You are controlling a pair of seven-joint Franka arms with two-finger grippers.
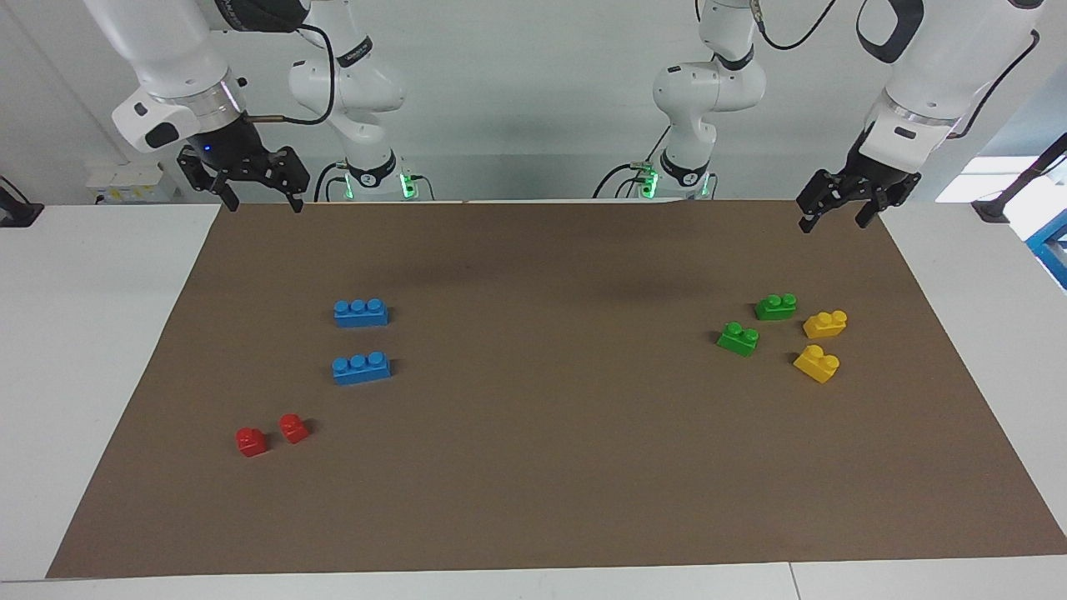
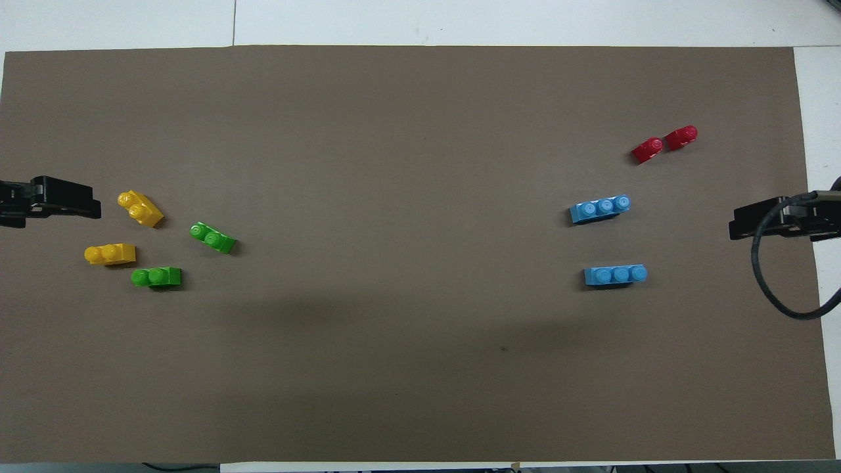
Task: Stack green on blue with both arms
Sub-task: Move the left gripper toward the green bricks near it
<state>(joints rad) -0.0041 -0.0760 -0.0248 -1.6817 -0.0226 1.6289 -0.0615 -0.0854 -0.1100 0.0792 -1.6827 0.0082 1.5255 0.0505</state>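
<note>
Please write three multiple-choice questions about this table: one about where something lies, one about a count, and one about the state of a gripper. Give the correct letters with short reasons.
1. Where do the two green bricks lie?
A. Toward the left arm's end of the table, beside the yellow bricks
B. Between the two blue bricks
C. Stacked on the red bricks

2. How many studs does each blue brick have?
A. One
B. Two
C. Three

3. What is the left gripper doing?
A. Holding a green brick
B. Hanging empty with its fingers open
C. Pressing on a blue brick

Answers:
1. A: both green bricks sit next to the yellow bricks at that end.
2. C: each blue brick shows three studs in a row.
3. B: the left gripper is in the air over the mat's edge, fingers apart, nothing between them.
</note>
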